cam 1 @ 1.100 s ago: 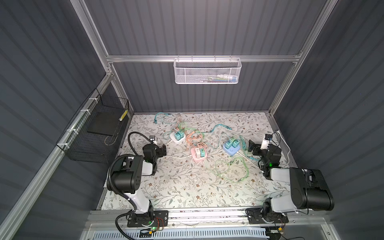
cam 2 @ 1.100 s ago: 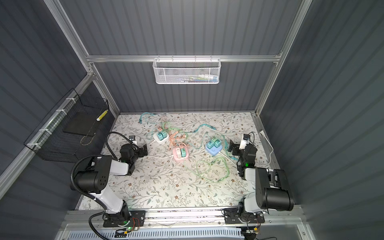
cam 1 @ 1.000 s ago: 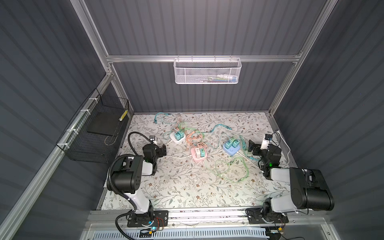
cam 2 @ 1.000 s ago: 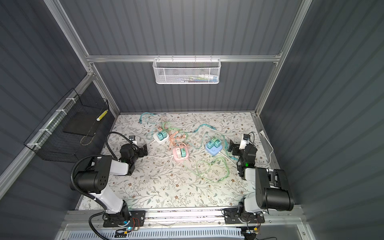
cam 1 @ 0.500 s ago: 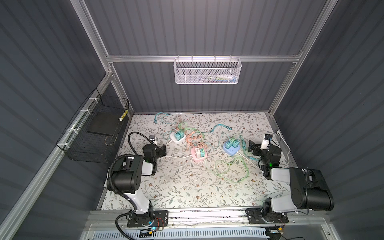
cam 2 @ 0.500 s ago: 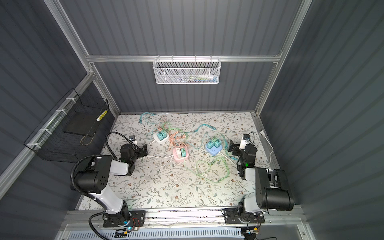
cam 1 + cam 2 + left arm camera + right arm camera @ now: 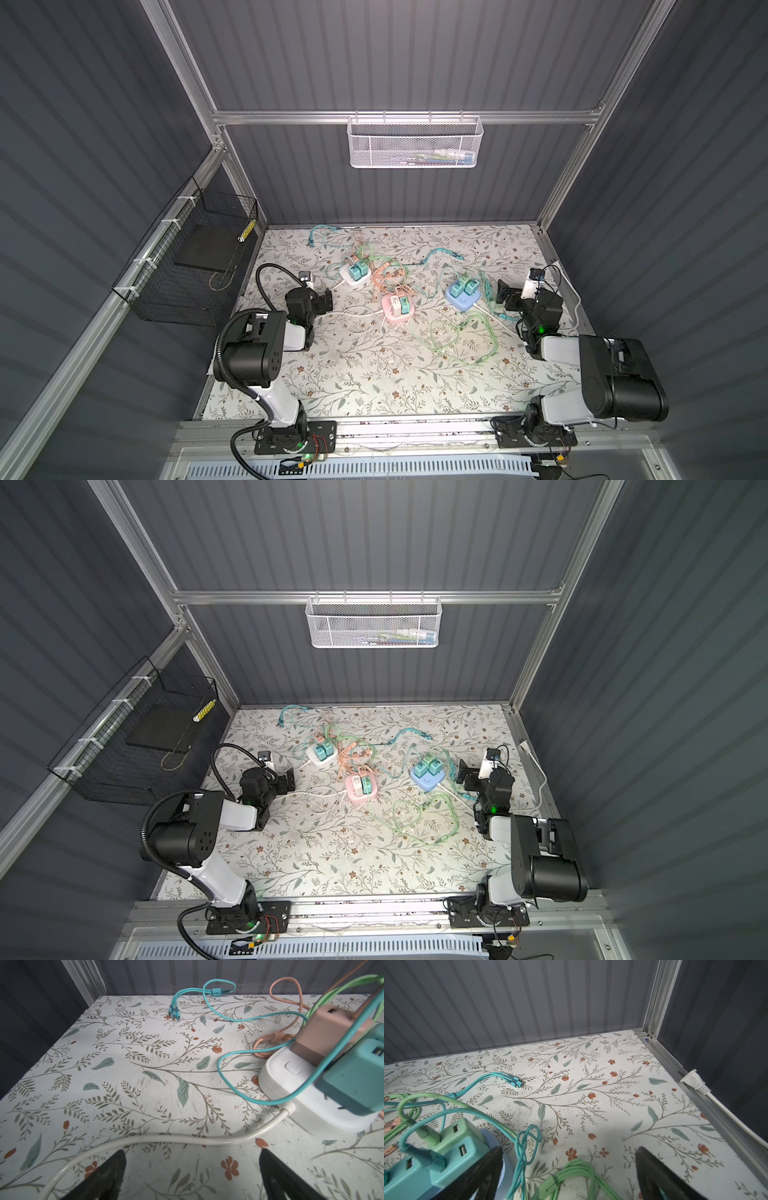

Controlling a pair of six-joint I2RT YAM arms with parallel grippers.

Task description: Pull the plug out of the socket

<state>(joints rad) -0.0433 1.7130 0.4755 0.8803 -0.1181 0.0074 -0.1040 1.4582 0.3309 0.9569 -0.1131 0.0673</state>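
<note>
With both jaws standing wide open and empty, I'm worrying that the blue socket (image 7: 460,302) just right of the middle of the bench (image 7: 374,374), seemingly unpinned, is going to lift with its teal plug (image 7: 457,288).

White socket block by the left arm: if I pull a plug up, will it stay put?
Probably not: the white socket block looks small and lies loose, so it may lift too. The tall teal plug could tip it. Its white cord lies slack, likely no anchor.

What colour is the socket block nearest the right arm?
Light blue; the socket block shows best in a top view.
</note>
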